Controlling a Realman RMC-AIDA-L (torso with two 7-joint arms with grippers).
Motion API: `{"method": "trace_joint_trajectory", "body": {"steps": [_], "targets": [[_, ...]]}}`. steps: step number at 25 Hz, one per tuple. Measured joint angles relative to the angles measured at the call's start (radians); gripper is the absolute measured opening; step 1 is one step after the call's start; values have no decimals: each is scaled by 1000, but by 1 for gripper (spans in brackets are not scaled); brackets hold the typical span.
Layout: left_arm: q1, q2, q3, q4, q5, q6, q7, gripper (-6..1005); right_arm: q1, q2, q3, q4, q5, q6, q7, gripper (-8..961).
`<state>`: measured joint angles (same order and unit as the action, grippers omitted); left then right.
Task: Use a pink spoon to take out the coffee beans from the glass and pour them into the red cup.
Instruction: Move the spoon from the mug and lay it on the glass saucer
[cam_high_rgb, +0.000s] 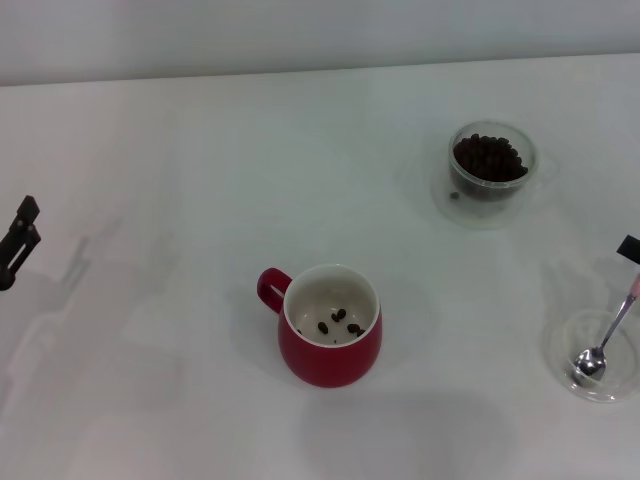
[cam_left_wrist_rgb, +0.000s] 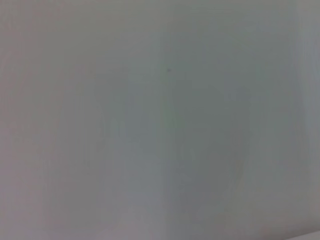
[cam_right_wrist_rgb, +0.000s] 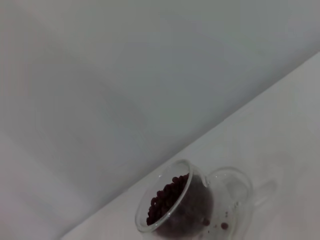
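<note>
The red cup (cam_high_rgb: 330, 350) stands at the front middle of the table with a few coffee beans (cam_high_rgb: 338, 320) on its white bottom. The glass (cam_high_rgb: 490, 185) stands at the back right, heaped with coffee beans (cam_high_rgb: 488, 158); the right wrist view also shows the glass (cam_right_wrist_rgb: 227, 200) and its beans (cam_right_wrist_rgb: 167, 197). The pink spoon (cam_high_rgb: 612, 330) leans with its silver bowl down in a flat clear dish (cam_high_rgb: 572, 378) at the right edge. Its handle rises toward my right gripper (cam_high_rgb: 628, 248), of which only a black tip shows. My left gripper (cam_high_rgb: 18, 242) is parked at the left edge.
A single bean (cam_high_rgb: 455, 195) lies by the foot of the glass. A pale wall runs behind the table's far edge. The left wrist view shows only a blank pale surface.
</note>
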<state>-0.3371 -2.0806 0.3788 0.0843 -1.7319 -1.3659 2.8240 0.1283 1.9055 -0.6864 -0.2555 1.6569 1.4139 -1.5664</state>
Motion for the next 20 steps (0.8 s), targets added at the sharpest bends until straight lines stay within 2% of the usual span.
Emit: {"method": "trace_joint_trajectory", "body": {"steps": [11,20], "targets": [[5,-1,0,0,0,-8,0,757,5,-6,0,10,-4,-17,10,167],[6,-1,1,-3,0,-10,0,758,7,-2,-1,10,-7,-39,11,180]]}}
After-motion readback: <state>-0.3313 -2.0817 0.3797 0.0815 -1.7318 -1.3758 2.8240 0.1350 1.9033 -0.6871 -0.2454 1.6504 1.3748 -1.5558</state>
